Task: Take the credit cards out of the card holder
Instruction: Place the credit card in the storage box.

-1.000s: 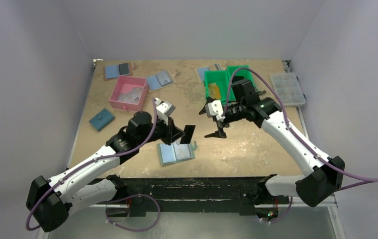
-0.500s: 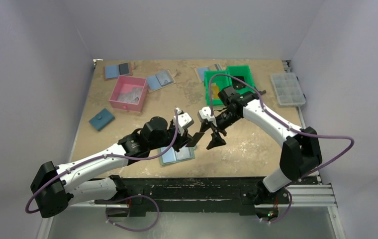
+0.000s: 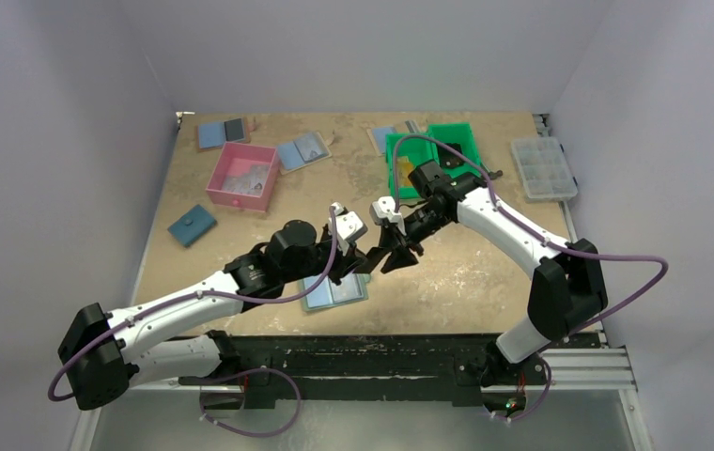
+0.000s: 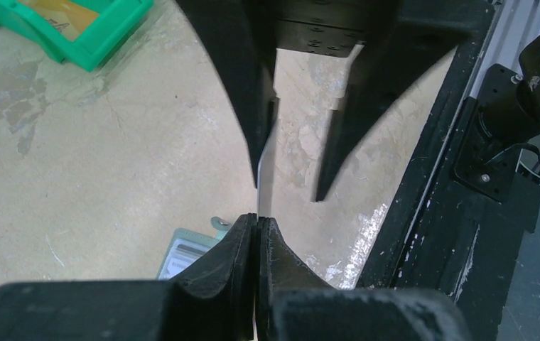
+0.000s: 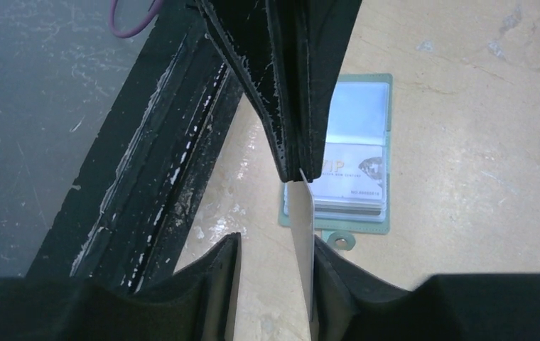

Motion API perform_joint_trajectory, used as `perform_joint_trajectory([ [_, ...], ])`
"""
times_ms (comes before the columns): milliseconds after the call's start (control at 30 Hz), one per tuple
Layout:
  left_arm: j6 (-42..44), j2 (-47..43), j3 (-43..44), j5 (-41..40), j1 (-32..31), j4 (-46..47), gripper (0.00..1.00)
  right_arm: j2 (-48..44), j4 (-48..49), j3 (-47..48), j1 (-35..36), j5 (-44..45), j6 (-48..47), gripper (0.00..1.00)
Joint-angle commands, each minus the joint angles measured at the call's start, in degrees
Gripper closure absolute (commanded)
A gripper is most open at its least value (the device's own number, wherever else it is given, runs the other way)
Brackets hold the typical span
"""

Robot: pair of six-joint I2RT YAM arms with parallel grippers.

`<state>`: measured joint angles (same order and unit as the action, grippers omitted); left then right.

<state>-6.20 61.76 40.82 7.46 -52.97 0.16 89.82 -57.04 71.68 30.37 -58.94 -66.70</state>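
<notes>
The card holder (image 3: 334, 289) lies open on the table near the front edge, its pale blue inside up, with cards still in its pocket (image 5: 356, 163). Above it my left gripper (image 3: 363, 257) is shut on one credit card (image 5: 303, 227), a thin pale card seen almost edge-on (image 4: 266, 170). My right gripper (image 3: 393, 256) faces the left one tip to tip. Its jaws stand open around the card's free end: the card rests against one finger, and a gap shows at the other. The holder's corner (image 4: 185, 249) peeks out beside my left gripper (image 4: 258, 219).
A green bin (image 3: 428, 155) with a yellow card inside stands at the back, a pink box (image 3: 240, 177) at the back left. A dark blue wallet (image 3: 192, 225) and other blue-and-grey folders (image 3: 302, 150) lie around. A clear compartment box (image 3: 543, 169) sits far right. The black table edge (image 3: 381, 343) is close.
My left gripper has carried the card a little to the right. My right gripper swung in from the back to meet it, and its jaws have narrowed around the card's free end.
</notes>
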Motion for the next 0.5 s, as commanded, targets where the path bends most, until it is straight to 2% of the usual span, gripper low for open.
perform_joint_trajectory([
  [0,0.9,0.3,1.4,0.8,-0.4,3.3,1.0,-2.5,1.2,2.6,0.2,-3.1,2.3,0.68],
  [33,0.6,0.3,1.5,0.6,-0.4,3.2,1.0,-2.5,0.9,3.0,0.2,-3.3,2.1,0.87],
  [67,0.2,0.4,1.5,0.1,-0.4,3.0,1.0,-2.6,0.6,3.2,0.2,-3.6,1.8,1.0],
  [100,-0.6,0.3,1.8,-0.8,-0.3,2.4,1.0,-2.7,0.2,3.5,0.2,-3.3,1.4,1.0],
  [133,-1.6,0.2,2.2,-2.6,-0.2,1.6,0.92,-2.8,-0.4,4.0,0.1,-2.6,1.0,1.0],
  [200,-4.1,-0.5,3.0,-8.0,-0.1,-2.1,0.53,-2.7,-1.7,5.6,-0.5,-1.2,0.9,1.0],
  [300,-8.7,-4.9,3.6,-18.9,0.4,-6.9,0.09,-2.6,-4.8,8.7,-4.1,0.2,-0.3,1.0],
  [333,-9.5,-7.0,3.6,-20.3,1.0,-7.8,0.02,-3.0,-5.4,9.1,-5.8,1.0,-0.8,1.0],
  [400,-9.9,-10.5,4.6,-19.5,3.7,-10.2,0.01,-4.7,-3.9,8.6,-9.3,3.4,0.1,1.0],
  [467,-7.9,-11.6,8.3,-15.5,7.4,-14.6,0.01,-7.4,1.6,6.7,-12.2,7.6,3.3,1.0],
])
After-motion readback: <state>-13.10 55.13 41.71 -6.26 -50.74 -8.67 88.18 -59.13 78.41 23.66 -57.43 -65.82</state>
